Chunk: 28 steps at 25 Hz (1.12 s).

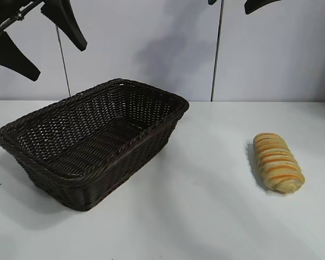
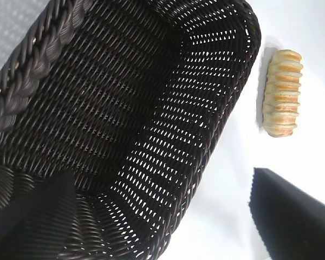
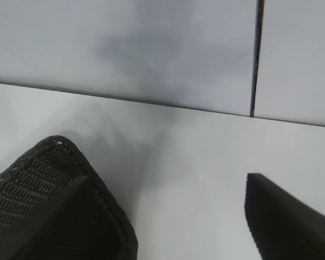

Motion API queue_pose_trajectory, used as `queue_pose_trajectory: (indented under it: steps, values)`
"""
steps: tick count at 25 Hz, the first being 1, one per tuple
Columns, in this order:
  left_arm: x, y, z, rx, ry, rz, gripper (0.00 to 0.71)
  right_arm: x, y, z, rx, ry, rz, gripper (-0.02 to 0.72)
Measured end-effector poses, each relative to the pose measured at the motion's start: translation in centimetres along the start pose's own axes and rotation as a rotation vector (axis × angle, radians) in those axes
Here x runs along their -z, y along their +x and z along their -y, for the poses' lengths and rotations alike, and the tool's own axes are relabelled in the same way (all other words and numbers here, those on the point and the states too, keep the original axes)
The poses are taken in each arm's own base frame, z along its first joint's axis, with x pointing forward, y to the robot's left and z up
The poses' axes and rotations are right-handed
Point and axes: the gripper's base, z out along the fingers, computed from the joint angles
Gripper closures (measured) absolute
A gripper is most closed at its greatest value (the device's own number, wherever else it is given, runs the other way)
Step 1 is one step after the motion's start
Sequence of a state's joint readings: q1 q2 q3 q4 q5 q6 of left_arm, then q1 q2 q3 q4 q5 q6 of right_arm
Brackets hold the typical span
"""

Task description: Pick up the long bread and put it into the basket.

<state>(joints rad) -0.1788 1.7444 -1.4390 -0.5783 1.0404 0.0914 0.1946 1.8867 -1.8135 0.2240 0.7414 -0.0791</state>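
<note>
The long bread (image 1: 278, 162), golden-tan with orange-brown stripes, lies on the white table (image 1: 206, 216) at the right, apart from the basket. It also shows in the left wrist view (image 2: 282, 92). The dark brown wicker basket (image 1: 27, 149) stands at the left and holds nothing; it fills the left wrist view (image 2: 227, 108) and its corner shows in the right wrist view (image 3: 105, 203). My left gripper (image 1: 46, 46) hangs open high above the basket's left side. My right gripper (image 1: 235, 4) hangs open high at the top edge, well above the bread; only its fingertips show.
A pale wall with dark vertical seams (image 1: 216, 54) stands behind the table. White tabletop lies between the basket and the bread.
</note>
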Motion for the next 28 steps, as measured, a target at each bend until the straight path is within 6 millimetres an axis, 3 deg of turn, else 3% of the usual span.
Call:
queue_pose_trajectory:
  steps: [28]
  values:
    - [0.00,-0.27,-0.02,0.000,-0.003,0.029,0.079,0.00,0.02,0.00,0.000,0.000,-0.002,0.147]
